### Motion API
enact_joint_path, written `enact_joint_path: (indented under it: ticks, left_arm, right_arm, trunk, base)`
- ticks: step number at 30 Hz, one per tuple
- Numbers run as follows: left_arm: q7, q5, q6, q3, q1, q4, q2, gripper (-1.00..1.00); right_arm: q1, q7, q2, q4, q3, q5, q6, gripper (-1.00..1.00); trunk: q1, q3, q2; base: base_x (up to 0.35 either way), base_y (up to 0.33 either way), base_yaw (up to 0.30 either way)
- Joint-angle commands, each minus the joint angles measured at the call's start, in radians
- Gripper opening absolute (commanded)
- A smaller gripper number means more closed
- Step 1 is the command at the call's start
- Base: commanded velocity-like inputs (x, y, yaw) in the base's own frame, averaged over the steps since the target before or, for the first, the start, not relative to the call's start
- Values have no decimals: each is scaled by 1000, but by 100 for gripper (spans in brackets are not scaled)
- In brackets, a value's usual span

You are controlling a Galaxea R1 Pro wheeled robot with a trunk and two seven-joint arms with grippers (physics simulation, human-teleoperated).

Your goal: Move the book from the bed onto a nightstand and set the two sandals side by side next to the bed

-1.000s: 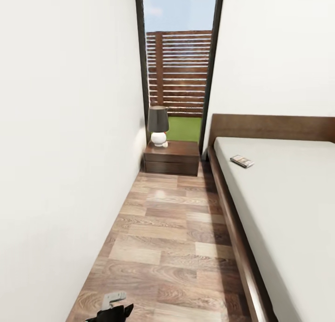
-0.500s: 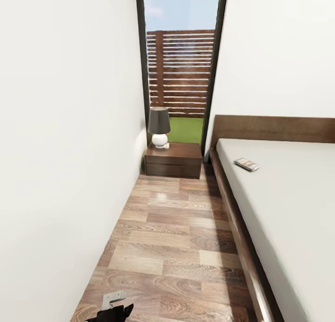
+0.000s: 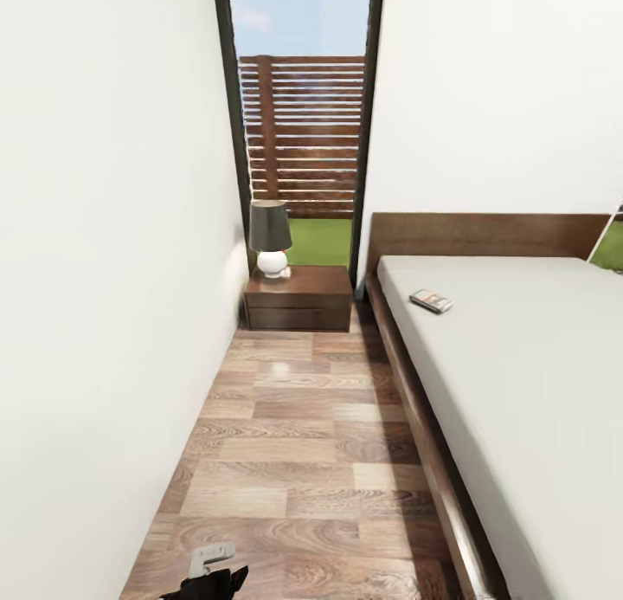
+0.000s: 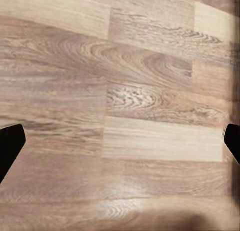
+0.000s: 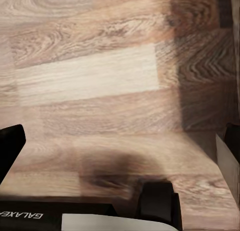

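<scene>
**Closing in on the book along the bedside aisle**

The robot faces down a narrow strip of wood-plank floor (image 3: 294,461) between a white wall (image 3: 104,262) and the bed (image 3: 519,383). The book (image 3: 430,300) lies flat on the mattress close to the bed's near-side edge, not far from the headboard (image 3: 484,234). The nightstand (image 3: 299,298) stands at the far end of the aisle, in the corner beside the head of the bed, with a lamp (image 3: 271,236) on its rear left part; the front and right of its top are bare. No sandals appear here.

The left gripper (image 4: 120,146) points at the floor with its 2 fingers spread wide and nothing between them. The right gripper (image 5: 120,151) also hangs over the floor, its fingers wide apart and empty.

The step in hand looks like the approach. Doing it well likely means driving straight up the aisle, keeping the base off the bed's wooden platform edge, and stopping level with the book so that the right arm can reach across the mattress edge. A flat, thin paperback on soft bedding probably calls for a low grasp at 1 edge. The bare front of the nightstand, away from the lamp, seems the safer spot to set it down.
</scene>
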Motion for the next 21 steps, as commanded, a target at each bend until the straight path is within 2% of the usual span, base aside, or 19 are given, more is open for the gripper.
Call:
enact_joint_path:
  ticks: [1,9,21]
  left_arm:
    - [-4,9,-3,-9,0,1,0,100]
    - [-4,9,-3,-8,0,1,0,100]
    - [-4,9,-3,-8,0,1,0,100]
  right_arm:
    - [-1,5,0,3,7,-10,1,100]
    - [-1,5,0,3,7,-10,1,100]
    - [-1,5,0,3,7,-10,1,100]
  trunk:
    - [0,-1,0]
    - [0,-1,0]
    - [0,-1,0]
  base:
    - [0,0,-298]
    - [10,1,-260]
    - [267,99,-20]
